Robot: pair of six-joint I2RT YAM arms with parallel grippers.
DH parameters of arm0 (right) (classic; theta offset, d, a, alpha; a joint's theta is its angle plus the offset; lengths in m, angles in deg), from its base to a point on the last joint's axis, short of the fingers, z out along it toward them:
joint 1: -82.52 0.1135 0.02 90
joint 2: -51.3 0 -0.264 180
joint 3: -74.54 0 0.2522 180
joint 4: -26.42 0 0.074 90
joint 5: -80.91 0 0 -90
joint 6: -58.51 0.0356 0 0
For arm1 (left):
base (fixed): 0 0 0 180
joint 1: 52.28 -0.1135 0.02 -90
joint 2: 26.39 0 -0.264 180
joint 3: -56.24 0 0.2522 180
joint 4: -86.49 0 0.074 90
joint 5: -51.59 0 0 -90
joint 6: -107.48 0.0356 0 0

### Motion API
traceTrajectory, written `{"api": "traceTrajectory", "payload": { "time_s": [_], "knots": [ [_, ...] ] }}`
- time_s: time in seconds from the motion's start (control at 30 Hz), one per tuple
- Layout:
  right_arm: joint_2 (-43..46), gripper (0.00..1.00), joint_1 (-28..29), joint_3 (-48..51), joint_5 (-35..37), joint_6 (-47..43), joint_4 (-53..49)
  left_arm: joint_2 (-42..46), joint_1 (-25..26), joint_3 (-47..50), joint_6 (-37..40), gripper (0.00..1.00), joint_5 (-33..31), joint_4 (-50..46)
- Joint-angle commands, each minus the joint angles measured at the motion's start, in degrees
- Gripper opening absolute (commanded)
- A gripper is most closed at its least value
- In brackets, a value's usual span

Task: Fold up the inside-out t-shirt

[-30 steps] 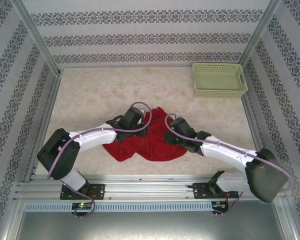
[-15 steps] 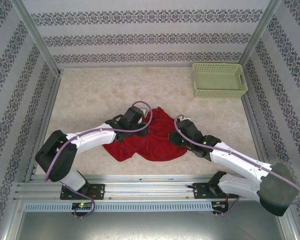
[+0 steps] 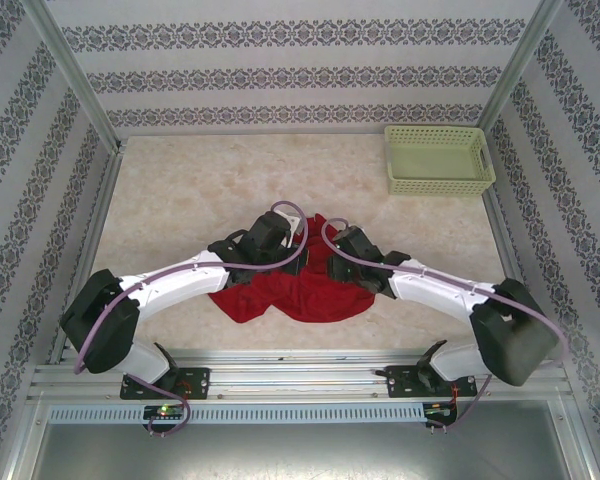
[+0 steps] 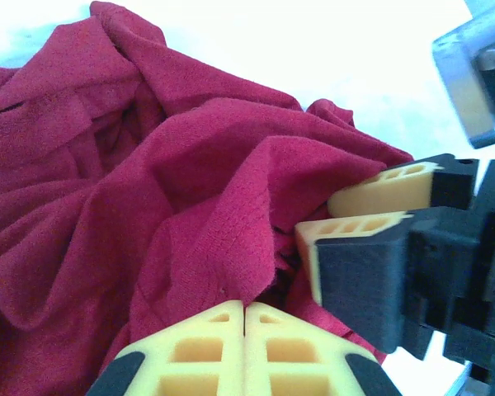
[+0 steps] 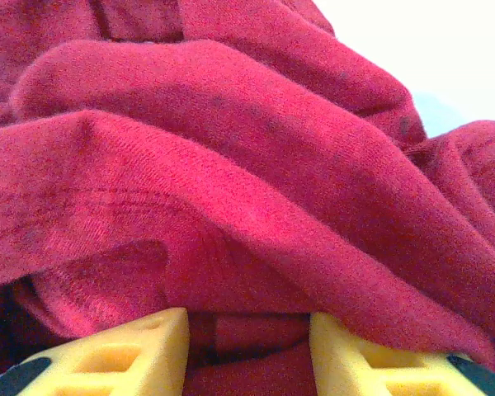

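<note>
**Both grippers on bunched red shirt, near-centre of table**

The inside-out t-shirt lies crumpled in a heap on the table, toward 6 o'clock from the table's middle in the top view; folds and ridges all over, nothing flat; neck trim not made out. The left arm comes in from 8 o'clock and the right arm from 4 o'clock; the two wrists meet over the 12 o'clock edge of the heap, close to each other.

The left gripper is clenched; its yellow pads are pressed flush together, tips right at the hanging edge of a cloth fold; can't tell if any cloth is nipped between them.

The right gripper has its jaws apart, yellow fingers either side of a low fold, a thick ridge of cloth draped just above them; not clamped. In the left wrist view it sits at 3 o'clock, fingertips against the shirt's edge.

The pale green basket is at the table's 1 o'clock corner, well apart from the shirt.
</note>
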State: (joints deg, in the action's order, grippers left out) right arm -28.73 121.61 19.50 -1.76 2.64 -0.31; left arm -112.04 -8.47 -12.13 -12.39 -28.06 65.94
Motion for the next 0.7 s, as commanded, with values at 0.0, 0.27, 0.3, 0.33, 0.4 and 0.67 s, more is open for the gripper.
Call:
{"api": "traceTrajectory", "payload": {
  "time_s": [0.0, 0.27, 0.3, 0.33, 0.4, 0.67],
  "knots": [
    [-2.87, 0.44, -0.63, -2.40, 3.32, -0.01, 0.54, 1.60, 0.39, 1.19, -0.79, 0.00, 0.79, 1.22],
    [-5.91, 0.09, 0.30, -4.67, 8.35, -0.14, -1.09, 2.76, 0.40, 2.57, -1.33, 0.00, -1.15, 0.31],
    [-4.49, 0.05, 0.75, -4.47, 8.53, -0.48, -0.99, 2.78, 0.40, 2.40, -1.25, 0.00, -2.07, -0.38],
    [-2.98, 0.01, 1.43, -4.34, 8.97, -0.91, -1.18, 2.90, 0.40, 2.10, -1.16, 0.00, -3.29, -1.47],
    [0.45, 0.00, 2.70, -4.21, 10.16, -1.56, -2.34, 2.99, 0.17, 1.58, -1.29, 0.00, -5.56, -3.17],
    [15.71, 0.00, 3.53, 1.73, 5.35, -3.23, -0.35, 4.14, -2.90, 0.86, -2.60, 0.00, -6.31, -4.86]
  ]
}}
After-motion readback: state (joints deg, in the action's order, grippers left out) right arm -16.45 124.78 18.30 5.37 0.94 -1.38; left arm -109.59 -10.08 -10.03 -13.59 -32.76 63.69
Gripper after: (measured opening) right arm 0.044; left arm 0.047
